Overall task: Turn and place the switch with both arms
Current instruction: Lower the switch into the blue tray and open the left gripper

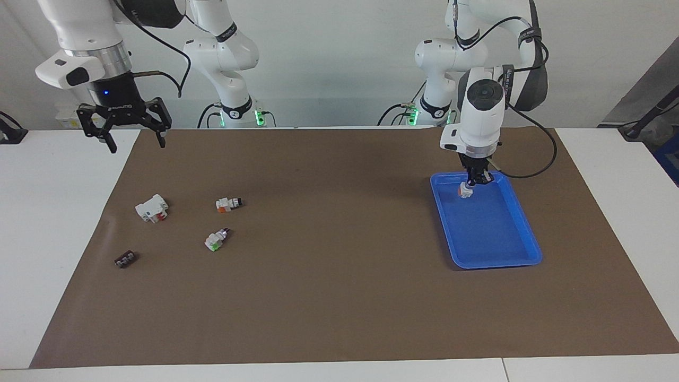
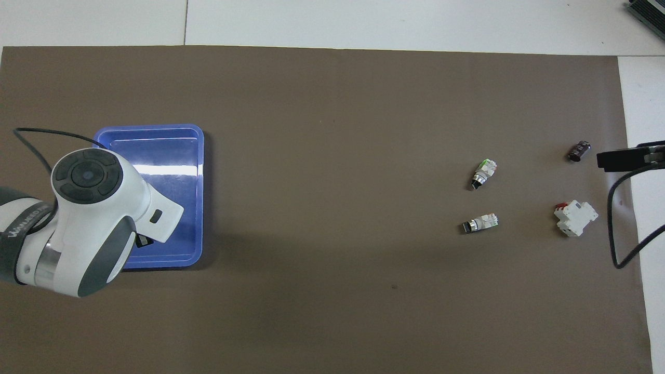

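Left gripper (image 1: pixel 473 183) clamped on an orange-blocked switch (image 1: pixel 465 191) low over blue tray (image 1: pixel 522 223); right gripper (image 1: pixel 135 137) raised, fingers apart, moving over desk (image 1: pixel 339 297) edge.

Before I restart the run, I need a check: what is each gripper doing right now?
Left gripper: shut on a switch, over the blue tray.
Right gripper: jaws open, empty, moving over the mat's edge.
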You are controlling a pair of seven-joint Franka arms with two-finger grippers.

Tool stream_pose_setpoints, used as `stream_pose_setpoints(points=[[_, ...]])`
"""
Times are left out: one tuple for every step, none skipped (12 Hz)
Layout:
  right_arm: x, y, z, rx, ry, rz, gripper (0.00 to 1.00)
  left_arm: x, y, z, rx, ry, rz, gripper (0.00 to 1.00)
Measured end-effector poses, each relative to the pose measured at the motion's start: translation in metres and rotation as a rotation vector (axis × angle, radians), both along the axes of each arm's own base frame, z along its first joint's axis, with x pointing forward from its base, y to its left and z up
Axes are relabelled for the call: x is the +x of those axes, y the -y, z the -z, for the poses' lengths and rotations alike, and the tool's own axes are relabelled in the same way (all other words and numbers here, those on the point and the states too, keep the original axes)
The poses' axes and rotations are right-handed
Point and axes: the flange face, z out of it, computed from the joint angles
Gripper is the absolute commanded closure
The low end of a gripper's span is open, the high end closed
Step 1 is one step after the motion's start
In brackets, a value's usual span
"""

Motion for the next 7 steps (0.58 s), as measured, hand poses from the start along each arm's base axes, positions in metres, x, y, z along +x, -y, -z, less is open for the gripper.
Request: stream_pose_setpoints(points=[[-0.002, 0.001, 0.004, 0.012, -0.027, 0.057, 0.00, -0.004, 0.006, 0.005, 0.004, -0.005, -0.005, 1.00], [-0.004, 0.007, 0.008, 0.022, -0.056, 0.095, 0.00, -0.010, 0.013, 0.012, 0.010, -0.012, -0.014, 1.00], [-0.005, 0.016, 0.012, 0.028, -0.078, 0.118, 0.00, -0.016, 0.019, 0.019, 0.014, -0.016, -0.019, 1.00], [-0.005, 0.023, 0.015, 0.030, -0.088, 0.131, 0.00, -0.021, 0.024, 0.026, 0.016, -0.020, -0.016, 1.00], [-0.004, 0.023, 0.015, 0.027, -0.101, 0.132, 0.00, -0.024, 0.026, 0.029, 0.017, -0.023, -0.013, 1.00], [-0.003, 0.019, 0.011, 0.017, -0.106, 0.124, 0.00, -0.026, 0.027, 0.031, 0.018, -0.025, -0.011, 1.00], [-0.001, 0.013, 0.006, 0.007, -0.105, 0.112, 0.00, -0.026, 0.027, 0.032, 0.017, -0.024, -0.010, 1.00]])
